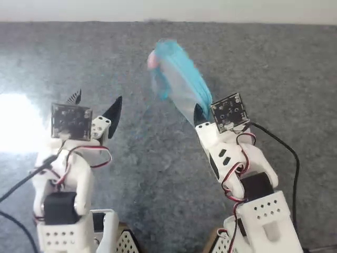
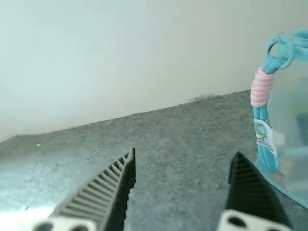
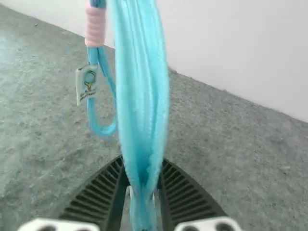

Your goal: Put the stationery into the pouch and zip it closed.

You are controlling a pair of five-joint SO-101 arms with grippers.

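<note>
A light blue see-through pouch (image 1: 176,79) with a blue zip edge hangs in the air above the grey table, gripped at its lower end by my right gripper (image 1: 199,114), which is shut on it. In the right wrist view the pouch (image 3: 140,96) stands edge-on between the jaws, a blue cord with a pink bead (image 3: 95,24) and a small white tag (image 3: 86,84) dangling at its far end. My left gripper (image 1: 96,104) stands open to the left, apart from the pouch. The left wrist view shows the pouch (image 2: 286,120) off past one finger (image 2: 248,185).
The grey felt-like table (image 1: 158,168) runs back to a white wall (image 1: 168,10). A bright glare patch (image 1: 16,124) lies at the left edge. A black cable (image 1: 287,150) loops beside the right arm.
</note>
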